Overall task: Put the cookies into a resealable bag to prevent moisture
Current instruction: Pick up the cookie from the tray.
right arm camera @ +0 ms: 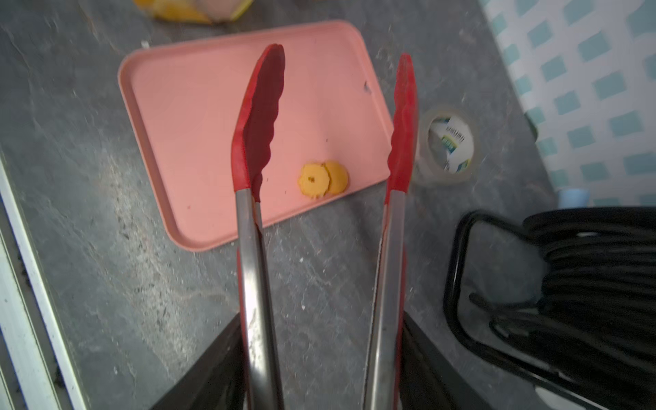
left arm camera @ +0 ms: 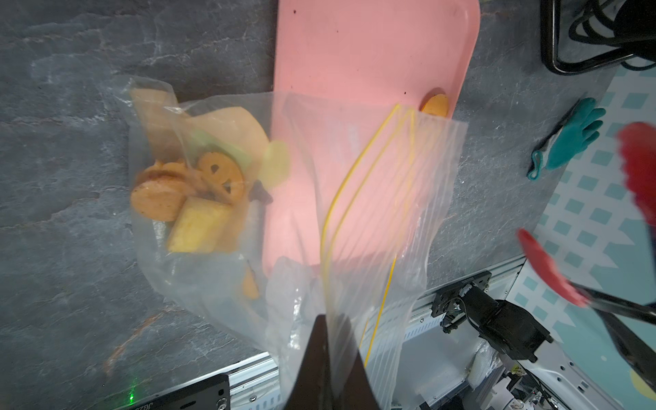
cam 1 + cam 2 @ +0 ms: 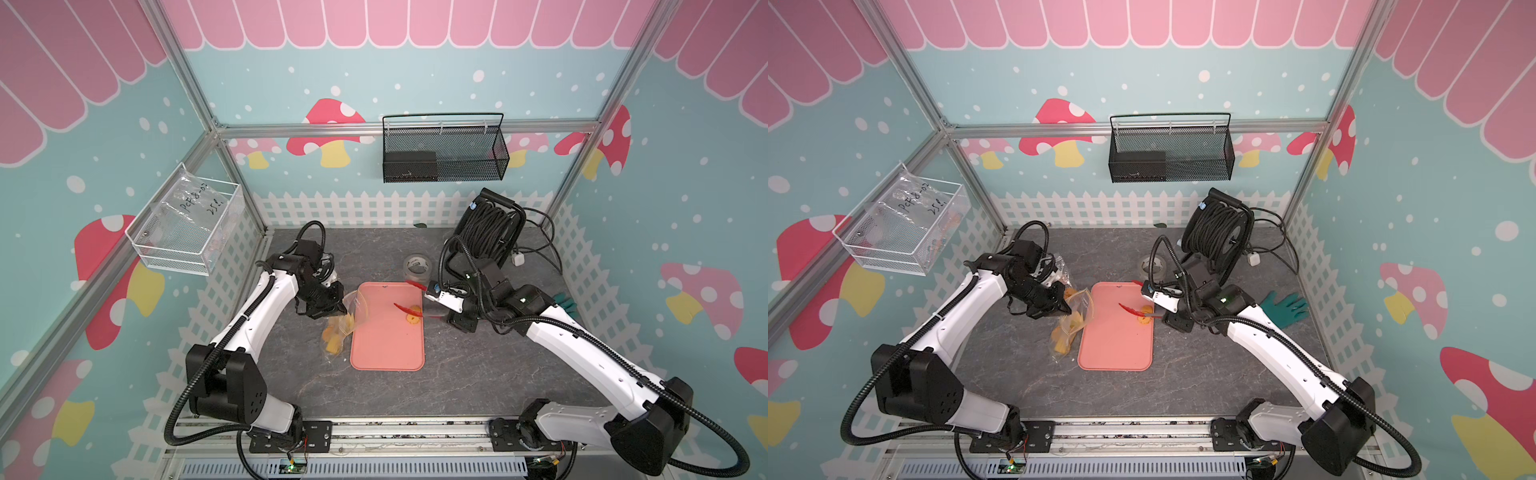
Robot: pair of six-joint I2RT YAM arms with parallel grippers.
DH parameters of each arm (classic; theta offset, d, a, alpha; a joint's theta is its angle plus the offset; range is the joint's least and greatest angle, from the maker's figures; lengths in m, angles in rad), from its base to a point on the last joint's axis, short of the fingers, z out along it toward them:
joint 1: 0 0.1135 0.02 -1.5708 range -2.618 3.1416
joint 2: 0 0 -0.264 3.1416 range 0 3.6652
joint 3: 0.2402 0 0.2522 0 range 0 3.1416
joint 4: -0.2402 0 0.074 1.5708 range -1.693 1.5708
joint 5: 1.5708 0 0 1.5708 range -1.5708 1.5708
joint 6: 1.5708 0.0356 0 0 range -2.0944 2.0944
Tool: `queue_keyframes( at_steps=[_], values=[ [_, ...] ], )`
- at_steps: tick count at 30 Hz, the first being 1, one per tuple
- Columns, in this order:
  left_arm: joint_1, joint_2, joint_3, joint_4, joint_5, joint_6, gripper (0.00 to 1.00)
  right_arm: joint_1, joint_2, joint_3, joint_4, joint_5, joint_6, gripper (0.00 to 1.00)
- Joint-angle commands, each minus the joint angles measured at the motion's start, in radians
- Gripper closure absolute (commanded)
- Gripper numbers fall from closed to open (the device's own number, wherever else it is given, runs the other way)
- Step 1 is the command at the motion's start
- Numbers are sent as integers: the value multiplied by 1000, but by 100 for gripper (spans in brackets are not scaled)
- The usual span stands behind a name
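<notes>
The grey surface (image 3: 478,374) carries everything, and the pink tray (image 3: 386,349) at its middle serves as the marker. Beyond the tray's far right corner stands a black cable reel (image 3: 488,228). On the wall past the tray's far end hangs a black mesh basket (image 3: 444,153) with a dark box (image 3: 409,160) in its left end. High to the tray's left, a white wire basket (image 3: 183,245) holds a clear bag with black handwriting (image 3: 195,203).

The resealable bag (image 2: 372,213) drapes over the tray's left rim, its yellow zip lines spread apart (the mouth is open). The left gripper (image 2: 324,340) is pinched tight on its lip. The red-tipped tongs (image 1: 257,135) reach over the tray's far right part. The right gripper (image 1: 319,355) clamps their steel handles, partly open, and the tips stand sprung apart.

A green glove (image 3: 1285,309) lies well right of the tray, and a tape roll (image 3: 417,268) sits just off its far right corner.

Smallest are the cookies (image 1: 321,179) — two overlap on the tray by its right rim. Several more cookies (image 2: 184,198) lie in the bag's crumpled lower end, on the surface just left of the tray.
</notes>
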Motion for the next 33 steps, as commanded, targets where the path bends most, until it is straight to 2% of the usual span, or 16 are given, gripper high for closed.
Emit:
queue_keyframes(
  at_steps=[1,7,12,23,33],
  values=[
    [4,5,33,-10,2,27,100,2,46,-14,-28,37,-40,38],
    [4,-5,16,-9,-2,27,100,1,154,-30,20,71,-63,43],
    [4,-7,-2,-5,-4,29,100,7,183,-49,58,134,-73,45],
    [3,5,-4,0,1,32,100,30,229,-52,87,119,-83,46],
    [4,-4,-18,3,-2,33,100,51,262,-24,60,156,-81,53]
  ],
)
